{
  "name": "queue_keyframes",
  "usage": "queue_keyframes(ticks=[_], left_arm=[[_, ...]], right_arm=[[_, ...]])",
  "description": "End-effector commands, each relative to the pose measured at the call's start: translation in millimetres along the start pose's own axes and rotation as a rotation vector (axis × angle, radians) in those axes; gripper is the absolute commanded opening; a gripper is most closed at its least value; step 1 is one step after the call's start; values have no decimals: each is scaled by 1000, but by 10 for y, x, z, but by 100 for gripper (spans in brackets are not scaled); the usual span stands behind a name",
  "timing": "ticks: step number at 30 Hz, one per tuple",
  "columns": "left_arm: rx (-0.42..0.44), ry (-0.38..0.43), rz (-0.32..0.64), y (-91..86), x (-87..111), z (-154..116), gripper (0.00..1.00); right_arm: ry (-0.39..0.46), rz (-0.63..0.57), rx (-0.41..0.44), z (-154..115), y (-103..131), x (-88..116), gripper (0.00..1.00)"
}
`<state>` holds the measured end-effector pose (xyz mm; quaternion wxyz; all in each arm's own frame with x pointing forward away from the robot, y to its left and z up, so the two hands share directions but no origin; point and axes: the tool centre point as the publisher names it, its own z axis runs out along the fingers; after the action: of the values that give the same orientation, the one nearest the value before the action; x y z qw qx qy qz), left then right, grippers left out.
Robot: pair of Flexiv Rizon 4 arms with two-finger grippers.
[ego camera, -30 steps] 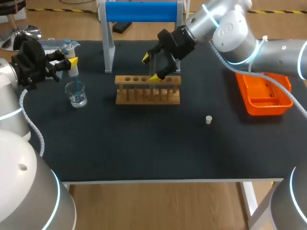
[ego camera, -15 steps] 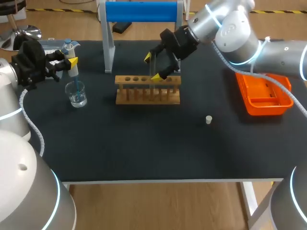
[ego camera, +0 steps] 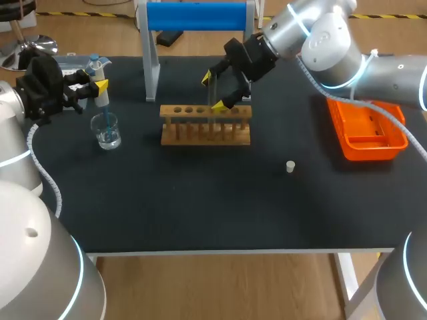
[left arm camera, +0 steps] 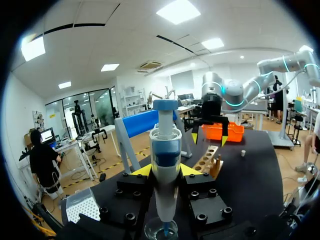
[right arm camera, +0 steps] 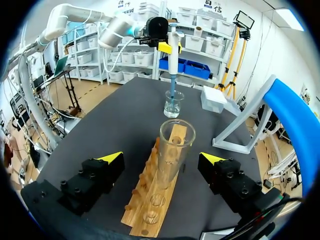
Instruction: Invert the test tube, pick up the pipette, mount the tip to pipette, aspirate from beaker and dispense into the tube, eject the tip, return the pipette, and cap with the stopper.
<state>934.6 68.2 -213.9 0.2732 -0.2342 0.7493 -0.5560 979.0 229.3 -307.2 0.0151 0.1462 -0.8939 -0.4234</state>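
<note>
While left end effector at nine o'clock grips a blue-white pipette, right end effector gapes wide, seemingly around a glass tube.

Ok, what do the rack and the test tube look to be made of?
The test tube rack looks wooden: tan, matte, seemingly unpainted. The test tube is clear glass or plastic, cannot tell which; the rack shows through its glossy wall.

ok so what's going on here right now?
The left gripper is shut on the pipette, its tip down in the beaker. The right gripper is open above the rack, where the tube stands upright between its fingers, untouched. The stopper lies alone on the table, so the tube isn't capped yet.
</note>
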Motion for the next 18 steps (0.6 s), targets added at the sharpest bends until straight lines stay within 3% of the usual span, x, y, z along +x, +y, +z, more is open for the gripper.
queue_keyframes(ticks=[1, 18], left_arm=[[0, 0, 1, -2, 1, -9, 0], [0, 0, 1, -2, 1, -9, 0]], right_arm=[[3, 0, 5, -36, 4, -3, 100], [0, 1, 7, -47, 3, 0, 100]])
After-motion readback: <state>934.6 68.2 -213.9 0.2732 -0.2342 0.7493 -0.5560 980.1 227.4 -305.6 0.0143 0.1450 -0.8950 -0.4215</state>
